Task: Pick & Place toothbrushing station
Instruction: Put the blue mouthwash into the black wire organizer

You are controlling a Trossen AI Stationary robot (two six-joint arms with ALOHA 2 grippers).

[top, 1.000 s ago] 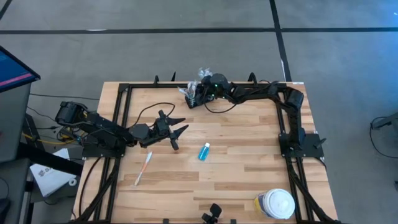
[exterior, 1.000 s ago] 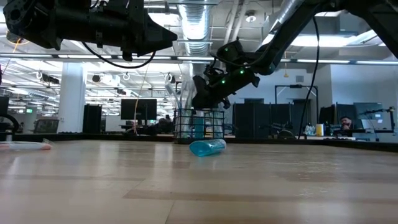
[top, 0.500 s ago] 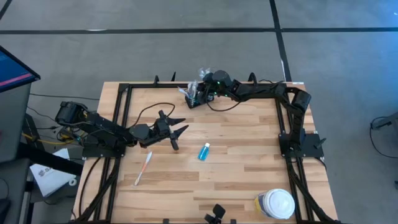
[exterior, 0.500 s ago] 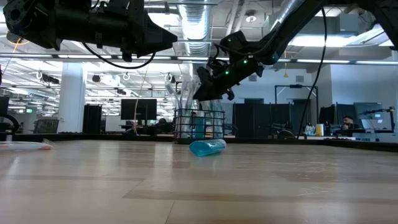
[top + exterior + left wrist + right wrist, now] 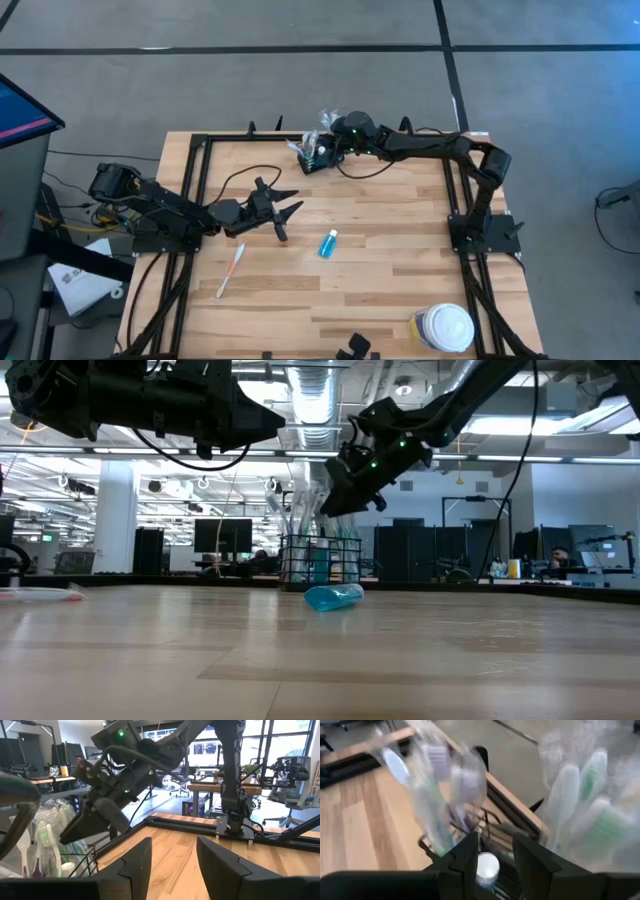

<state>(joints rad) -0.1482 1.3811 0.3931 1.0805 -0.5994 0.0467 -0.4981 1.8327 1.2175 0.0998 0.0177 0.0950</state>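
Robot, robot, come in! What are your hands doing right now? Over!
Right gripper open above the black caddy of toothbrushes. Left gripper open, waiting mid-table. Blue bottle lies clear.

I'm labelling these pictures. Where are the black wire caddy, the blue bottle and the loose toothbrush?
black wire caddy (image 5: 320, 562): low view, on its front wire wall.
blue bottle (image 5: 328, 243): high view, on the middle of its body, lying on the table.
loose toothbrush (image 5: 231, 270): high view, on the middle of its handle.

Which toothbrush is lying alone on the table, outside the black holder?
The wrapped toothbrush near the left hand; the others stand in the black wire holder under the right hand.
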